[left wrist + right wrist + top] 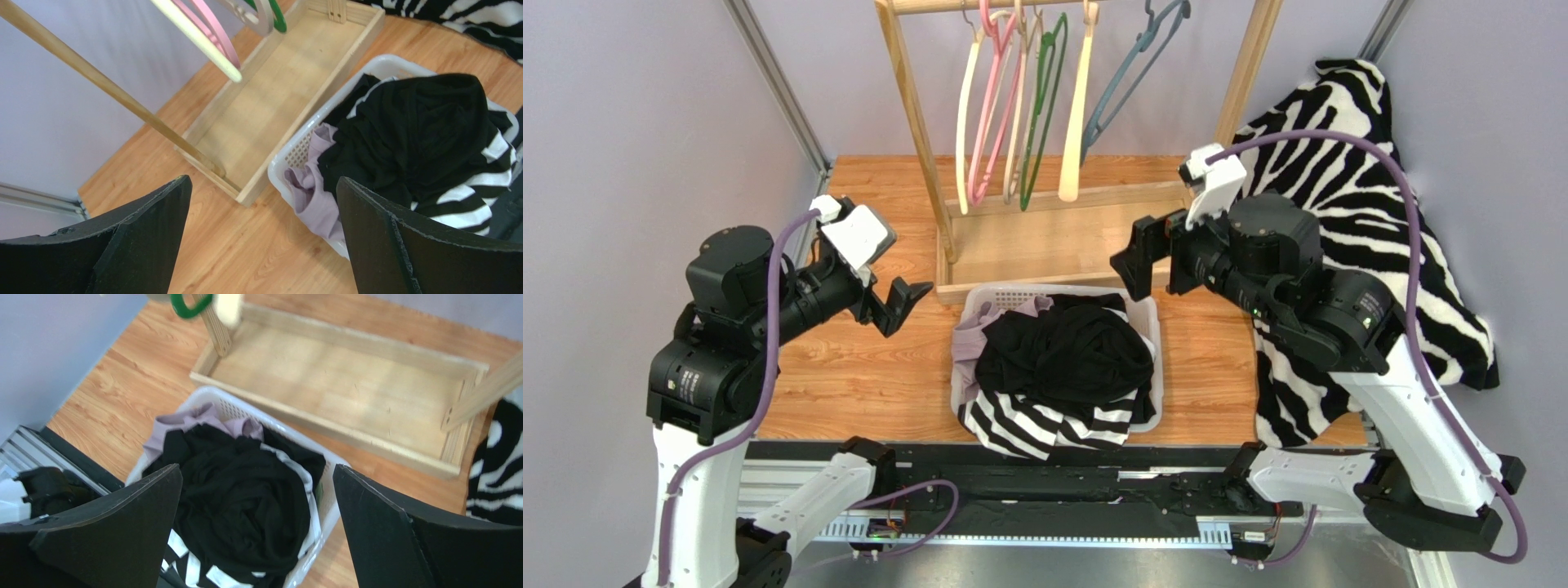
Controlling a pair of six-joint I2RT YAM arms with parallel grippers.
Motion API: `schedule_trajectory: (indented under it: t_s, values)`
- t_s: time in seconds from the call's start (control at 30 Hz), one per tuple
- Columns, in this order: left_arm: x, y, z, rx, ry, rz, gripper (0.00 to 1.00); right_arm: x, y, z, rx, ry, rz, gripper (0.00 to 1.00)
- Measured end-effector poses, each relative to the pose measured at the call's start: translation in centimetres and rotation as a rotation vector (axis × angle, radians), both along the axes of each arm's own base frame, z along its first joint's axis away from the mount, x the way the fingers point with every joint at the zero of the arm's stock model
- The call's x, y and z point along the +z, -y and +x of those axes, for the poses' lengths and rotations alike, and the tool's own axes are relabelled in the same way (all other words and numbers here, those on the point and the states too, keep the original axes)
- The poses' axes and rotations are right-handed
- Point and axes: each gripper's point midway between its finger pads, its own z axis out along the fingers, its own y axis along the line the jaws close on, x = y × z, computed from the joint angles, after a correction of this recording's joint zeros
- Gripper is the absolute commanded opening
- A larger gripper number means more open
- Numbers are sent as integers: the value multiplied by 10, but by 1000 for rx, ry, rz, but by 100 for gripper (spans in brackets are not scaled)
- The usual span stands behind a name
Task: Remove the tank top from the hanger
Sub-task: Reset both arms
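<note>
A black tank top (1069, 355) (423, 128) (245, 502) lies crumpled on top of the pile in the white basket (1155, 368). Several bare hangers (1014, 98) hang from the wooden rack's rail, with no garment on any of them. My right gripper (1151, 263) (257, 468) hovers open above the basket's far right corner, nothing between its fingers. Left of the basket, my left gripper (897, 306) (263, 179) stands open and empty over the wooden tabletop.
A black-and-white striped garment (1038, 429) and a lilac one (313, 196) lie under the tank top. The rack's wooden base tray (1051, 245) sits just behind the basket. A zebra-print cloth (1369, 184) covers the table's right side.
</note>
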Motion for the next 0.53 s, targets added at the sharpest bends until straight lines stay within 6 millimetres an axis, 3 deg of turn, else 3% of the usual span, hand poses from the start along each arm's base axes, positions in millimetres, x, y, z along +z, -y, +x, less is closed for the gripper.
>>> schedule_trajectory:
  t_s: [0.17, 0.23, 0.3, 0.37, 0.47, 0.53]
  values:
    - [-29, 3, -5, -26, -68, 10, 97, -56, 10, -11, -42, -105, -62, 100]
    - [-45, 5, -4, -30, -104, 15, 98, -83, 17, -15, -65, -153, -98, 100]
    - [-69, 4, -1, -14, -157, 24, 98, -98, 24, -21, -83, -176, -105, 100]
    - [-91, 1, 1, 15, -205, 38, 99, -100, 32, -27, -95, -175, -83, 100]
    - [-117, -3, 2, 46, -266, 54, 99, -86, 45, -37, -107, -141, -16, 100]
    - [-127, -4, 1, 53, -285, 58, 99, -81, 50, -41, -110, -128, 10, 100]
